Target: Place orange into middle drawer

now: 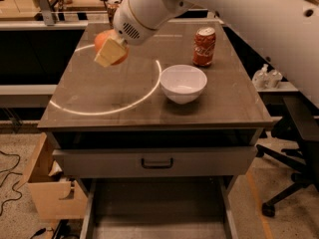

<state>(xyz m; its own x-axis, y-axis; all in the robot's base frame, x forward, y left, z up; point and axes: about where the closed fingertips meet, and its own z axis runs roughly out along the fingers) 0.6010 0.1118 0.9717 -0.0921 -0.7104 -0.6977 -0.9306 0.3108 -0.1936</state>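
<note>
My gripper [110,53] is shut on the orange [102,40]. It holds it in the air over the left part of the cabinet top [149,91]. The orange shows on both sides of the pale yellow fingers [114,51]. The middle drawer [157,205] is pulled out at the bottom of the view, with a flat grey floor and pale side rails. It lies below and in front of the gripper. Its front part is cut off by the frame edge.
A white bowl [183,82] and a red soda can [204,46] stand on the right half of the top. A shut drawer front with a dark handle [157,162] sits above the open drawer. A cardboard box [52,183] is on the floor at left, a chair base [289,183] at right.
</note>
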